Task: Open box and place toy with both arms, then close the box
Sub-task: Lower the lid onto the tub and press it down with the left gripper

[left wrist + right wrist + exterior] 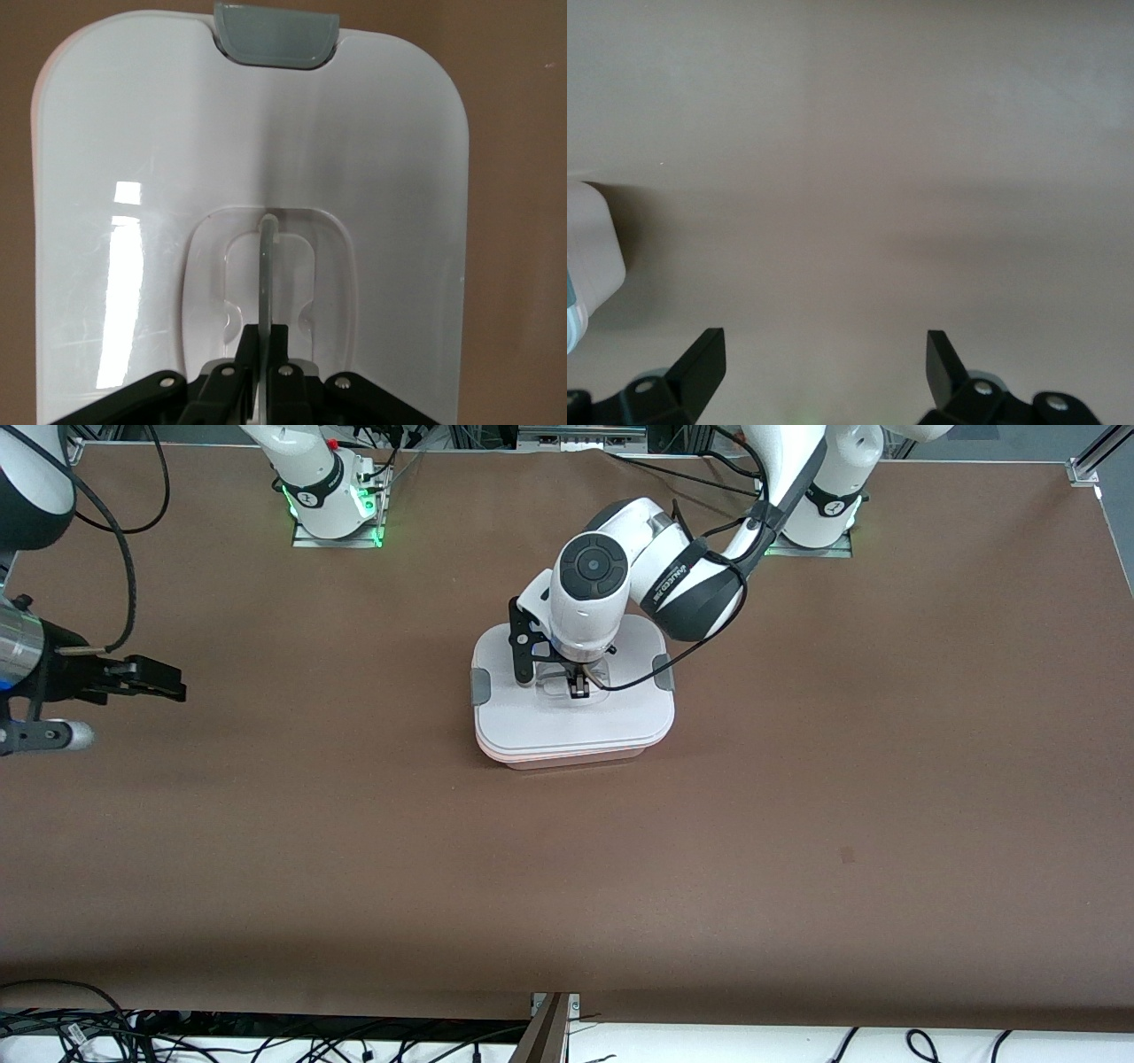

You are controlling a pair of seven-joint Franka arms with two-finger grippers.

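Observation:
The box [576, 722] stands mid-table, its white lid on the pale pink tub, with a grey clip [479, 686] at each end. My left gripper [578, 687] is down on the lid and shut on the thin clear handle [267, 266], which stands upright between its fingertips in the left wrist view [267, 329]. One grey clip [276, 35] shows at the lid's edge there. My right gripper [168, 682] is open and empty, up over the table at the right arm's end; its wrist view [824, 350] shows bare table and a corner of the box [589, 248]. The toy is out of view.
The brown table [567, 886] runs wide around the box. Cables lie along the edge nearest the front camera [266, 1036]. The arm bases [332, 505] stand along the edge farthest from that camera.

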